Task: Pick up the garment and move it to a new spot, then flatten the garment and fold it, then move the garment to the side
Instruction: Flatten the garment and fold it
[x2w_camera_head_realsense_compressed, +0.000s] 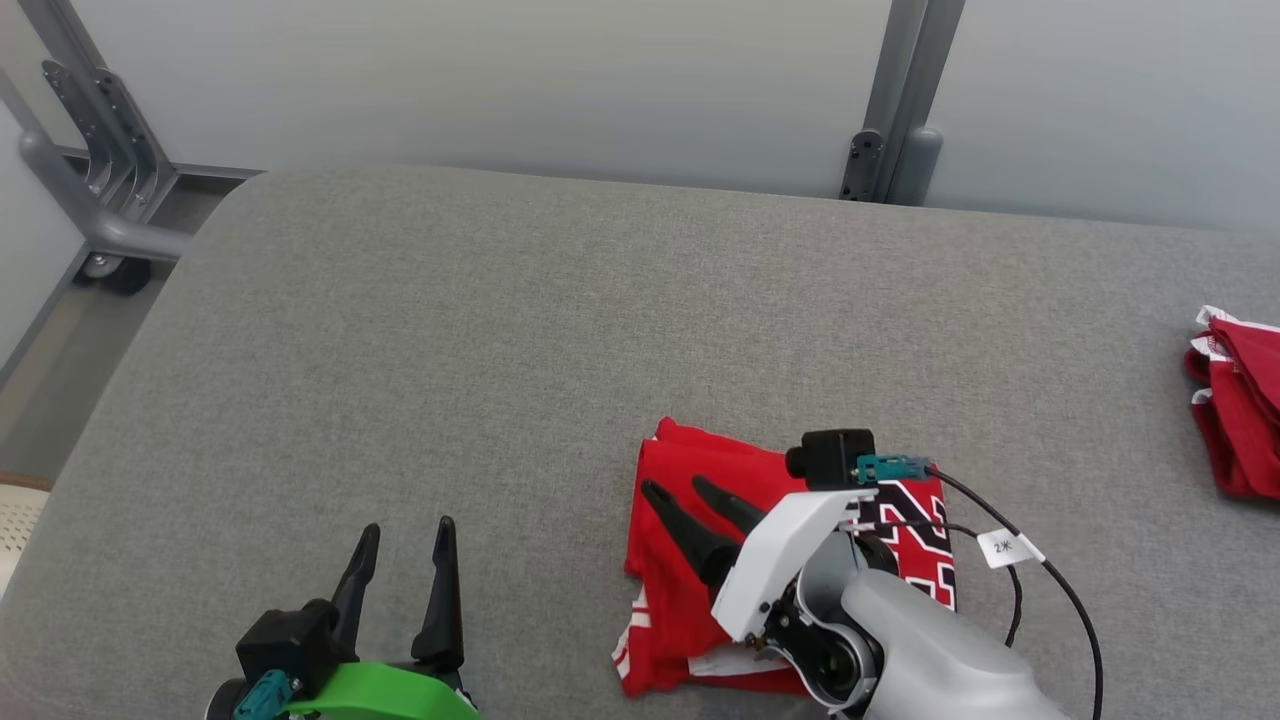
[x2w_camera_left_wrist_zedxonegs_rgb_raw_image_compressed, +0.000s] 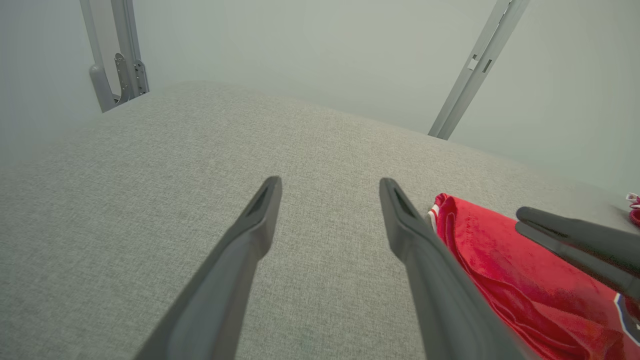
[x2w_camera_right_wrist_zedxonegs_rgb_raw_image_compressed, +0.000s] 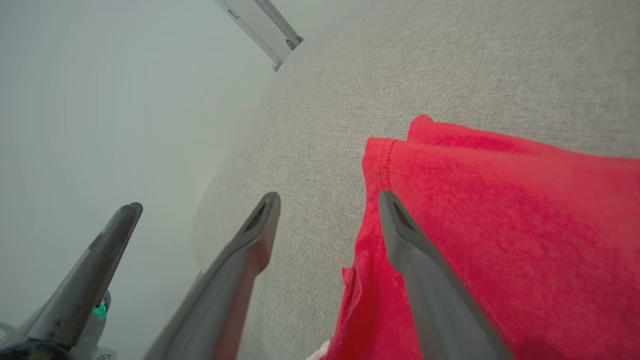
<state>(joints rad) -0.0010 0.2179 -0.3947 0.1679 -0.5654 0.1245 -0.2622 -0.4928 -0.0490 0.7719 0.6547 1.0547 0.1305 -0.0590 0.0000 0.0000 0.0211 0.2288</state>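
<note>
The garment (x2w_camera_head_realsense_compressed: 690, 580) is a red jersey with black and white lettering, lying folded near the front edge of the grey padded table (x2w_camera_head_realsense_compressed: 500, 350). My right gripper (x2w_camera_head_realsense_compressed: 678, 489) hovers over its left part, open and holding nothing. In the right wrist view one finger of the right gripper (x2w_camera_right_wrist_zedxonegs_rgb_raw_image_compressed: 327, 196) is over the garment (x2w_camera_right_wrist_zedxonegs_rgb_raw_image_compressed: 500, 225) and the other over bare table beside its edge. My left gripper (x2w_camera_head_realsense_compressed: 408, 527) is open at the lower left, apart from the cloth. From the left wrist, the left gripper (x2w_camera_left_wrist_zedxonegs_rgb_raw_image_compressed: 330, 181) points across the table, with the garment (x2w_camera_left_wrist_zedxonegs_rgb_raw_image_compressed: 500, 265) to its right.
A second heap of red cloth (x2w_camera_head_realsense_compressed: 1240, 410) lies at the table's right edge. Grey metal posts (x2w_camera_head_realsense_compressed: 900, 100) and a bracket (x2w_camera_head_realsense_compressed: 100, 150) stand behind the table against a pale wall. The floor (x2w_camera_head_realsense_compressed: 50, 360) drops away at the left.
</note>
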